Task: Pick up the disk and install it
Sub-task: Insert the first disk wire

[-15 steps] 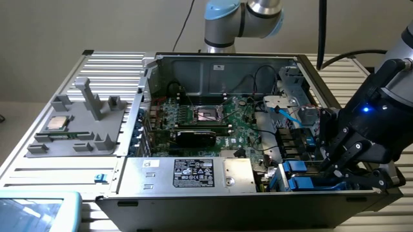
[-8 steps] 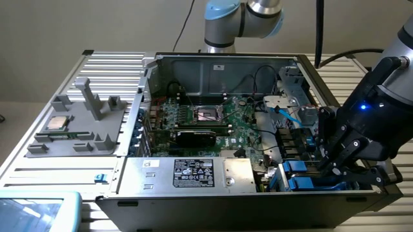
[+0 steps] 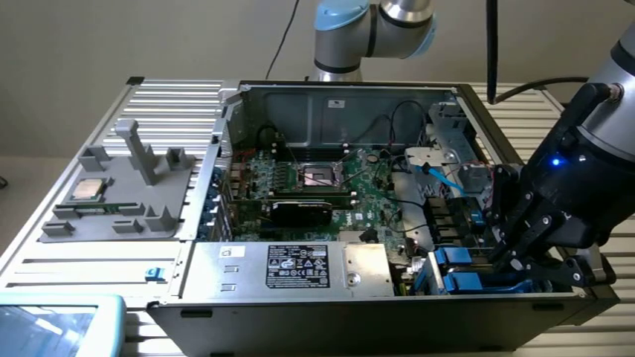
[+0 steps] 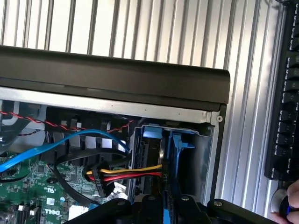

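Note:
My black gripper (image 3: 516, 262) reaches down into the drive bay at the near corner of the open computer case (image 3: 328, 297), on the exterior view's right. Between its fingers (image 4: 164, 211) runs a blue strip, the edge of the disk's blue bracket (image 4: 175, 163). The disk (image 3: 496, 284) stands edge-on in the bay, close to the case's side wall, and the gripper is shut on it. Right beside it sits another blue-bracketed drive (image 4: 149, 158) with yellow, red and black power wires plugged in.
The green motherboard (image 3: 328, 186) with blue and black cables (image 4: 70, 140) fills the case's middle. A labelled power supply (image 3: 297, 266) lies along the near wall. A grey fixture with a silver chip (image 3: 89, 189) stands outside on the exterior view's left. A keyboard (image 4: 287, 93) lies beyond the case.

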Motion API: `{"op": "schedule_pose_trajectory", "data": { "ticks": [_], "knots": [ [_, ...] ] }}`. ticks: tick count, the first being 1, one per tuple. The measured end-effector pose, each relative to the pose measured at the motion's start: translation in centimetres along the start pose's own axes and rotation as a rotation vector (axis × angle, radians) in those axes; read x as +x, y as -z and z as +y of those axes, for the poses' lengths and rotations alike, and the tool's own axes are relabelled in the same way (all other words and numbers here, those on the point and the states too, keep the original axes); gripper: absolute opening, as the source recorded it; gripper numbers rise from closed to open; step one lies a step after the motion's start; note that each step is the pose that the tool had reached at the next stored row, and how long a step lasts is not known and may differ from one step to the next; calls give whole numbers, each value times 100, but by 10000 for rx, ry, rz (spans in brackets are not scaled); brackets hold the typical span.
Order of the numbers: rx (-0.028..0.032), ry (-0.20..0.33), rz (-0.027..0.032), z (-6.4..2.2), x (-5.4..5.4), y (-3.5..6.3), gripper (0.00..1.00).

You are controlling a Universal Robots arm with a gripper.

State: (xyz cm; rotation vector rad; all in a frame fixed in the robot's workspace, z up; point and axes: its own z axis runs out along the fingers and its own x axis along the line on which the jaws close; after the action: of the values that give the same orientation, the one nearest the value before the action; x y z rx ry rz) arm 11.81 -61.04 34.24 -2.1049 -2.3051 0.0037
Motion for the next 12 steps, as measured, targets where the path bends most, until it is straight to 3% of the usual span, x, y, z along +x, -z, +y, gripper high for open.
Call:
{"op": "schedule_pose_trajectory", "data": {
  "ticks": [12],
  "knots": [
    [1, -11, -9, 0, 0, 0, 17]
  ]
}}
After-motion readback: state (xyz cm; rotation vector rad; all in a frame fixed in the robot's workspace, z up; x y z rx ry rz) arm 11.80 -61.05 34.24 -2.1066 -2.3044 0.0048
